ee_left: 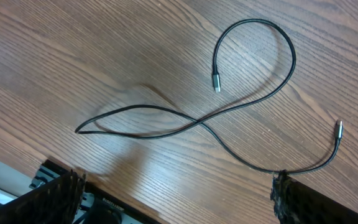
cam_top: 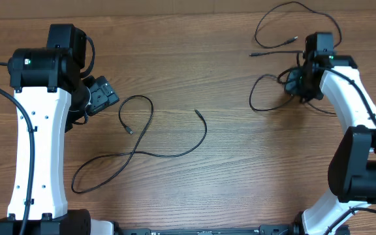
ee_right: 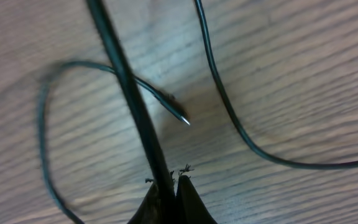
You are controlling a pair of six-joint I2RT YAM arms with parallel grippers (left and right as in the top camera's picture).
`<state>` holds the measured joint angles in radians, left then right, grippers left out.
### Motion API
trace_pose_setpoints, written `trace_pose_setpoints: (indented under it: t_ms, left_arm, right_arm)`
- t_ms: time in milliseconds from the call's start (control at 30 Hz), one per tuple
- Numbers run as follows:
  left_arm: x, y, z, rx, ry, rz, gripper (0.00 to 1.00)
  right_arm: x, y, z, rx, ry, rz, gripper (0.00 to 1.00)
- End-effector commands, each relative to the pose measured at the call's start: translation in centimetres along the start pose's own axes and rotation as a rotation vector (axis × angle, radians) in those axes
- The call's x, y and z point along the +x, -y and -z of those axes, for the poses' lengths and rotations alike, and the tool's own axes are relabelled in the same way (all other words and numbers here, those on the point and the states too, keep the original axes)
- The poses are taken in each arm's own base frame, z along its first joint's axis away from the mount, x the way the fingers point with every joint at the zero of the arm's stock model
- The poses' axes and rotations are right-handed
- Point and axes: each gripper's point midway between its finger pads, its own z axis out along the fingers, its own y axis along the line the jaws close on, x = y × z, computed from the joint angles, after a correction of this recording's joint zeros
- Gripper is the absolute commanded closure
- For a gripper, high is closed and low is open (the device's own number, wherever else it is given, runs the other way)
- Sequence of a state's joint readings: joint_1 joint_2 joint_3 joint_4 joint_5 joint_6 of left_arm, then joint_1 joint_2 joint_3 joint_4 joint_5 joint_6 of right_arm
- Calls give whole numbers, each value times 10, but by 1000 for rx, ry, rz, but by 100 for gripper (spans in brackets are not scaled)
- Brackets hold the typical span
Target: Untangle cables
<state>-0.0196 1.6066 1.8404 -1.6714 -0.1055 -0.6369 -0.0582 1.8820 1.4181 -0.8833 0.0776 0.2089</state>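
I have the right jaws clenched on one cable (ee_right: 131, 93) running straight ahead from them, a second cable (ee_right: 224, 102) curving just right; left jaws hang released.

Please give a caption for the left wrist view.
One black cable lies crossed over itself on the wooden table.

Left end effector (ee_left: 176, 180) hangs with fingers spread wide; right end effector (ee_right: 174, 180) is pinched closed.
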Motion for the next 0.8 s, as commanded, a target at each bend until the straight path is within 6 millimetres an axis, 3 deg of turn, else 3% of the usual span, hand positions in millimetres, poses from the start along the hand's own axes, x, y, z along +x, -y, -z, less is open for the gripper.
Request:
trace_pose_setpoints:
  t_ms: [0,267,300,333,367,400,533,633,767]
  left_arm:
    - [0,0,-2,-1,-5,-6,0]
    - [0,0,-2,-1,-4,-6,0]
    - [0,1,-2,0,-4,-6,1]
    - [0,1,-2,0,-3,-6,0]
    - [0,1,-2,0,-3,-6,0]
    - [0,1,-2,0,-3,-6,1]
    - [0,1,-2,0,-3,-6,0]
    - [0,1,-2,0,-3,-6,0]
    - [0,1,-2,0,-3,-6,0]
  right_arm:
    - [12,-2,-4,-21,-15,-7,96]
    - [26,-5,-13,-53,-50,-7,96]
    - [26,-5,-13,-53,-50,-6,92]
    - [26,-5,-13,-53,-50,-6,82]
    - [26,-5,-13,-53,-49,-6,64]
    - [25,-5,-13,-54,-47,-7,39]
    - [17,-6,-4,-55,-39,-9,7]
    - [1,-7,17,-58,-22,-39,2]
    - [-31,-6,62,-71,35,-56,0]
